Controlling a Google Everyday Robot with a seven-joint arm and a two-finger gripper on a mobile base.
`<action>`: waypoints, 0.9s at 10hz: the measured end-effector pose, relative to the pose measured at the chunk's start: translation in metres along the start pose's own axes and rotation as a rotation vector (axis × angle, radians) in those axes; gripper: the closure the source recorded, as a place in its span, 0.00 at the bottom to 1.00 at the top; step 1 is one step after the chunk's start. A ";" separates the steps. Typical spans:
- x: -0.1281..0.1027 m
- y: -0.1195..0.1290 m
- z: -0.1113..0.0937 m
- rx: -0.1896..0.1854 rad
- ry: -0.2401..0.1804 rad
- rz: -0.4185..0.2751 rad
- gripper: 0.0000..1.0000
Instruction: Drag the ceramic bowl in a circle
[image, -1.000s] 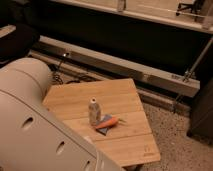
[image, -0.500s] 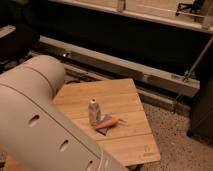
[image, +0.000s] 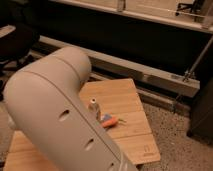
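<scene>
Beyond view, end effector; no legible writing.

Robot arm (image: 60, 115) fills left and centre foreground, blocks view of most of wooden table (image: 130, 130). Gripper not in view.

Table's right and far parts bare: open passage along right edge and front right corner.

Obstacles mid-table, just right of arm: small upright bottle (image: 94, 108), flat orange thing (image: 109, 121) lying beside it, near or touching.

Beyond table's far edge: long metal rail (image: 150, 80), dark wall behind. Dark chair (image: 15, 42) at far left. Speckled floor (image: 175, 140) open right of table.
</scene>
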 end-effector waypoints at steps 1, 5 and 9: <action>-0.014 0.008 -0.006 0.009 0.005 -0.013 1.00; -0.083 0.004 -0.025 0.049 -0.001 -0.158 1.00; -0.120 -0.032 -0.065 0.131 0.030 -0.322 1.00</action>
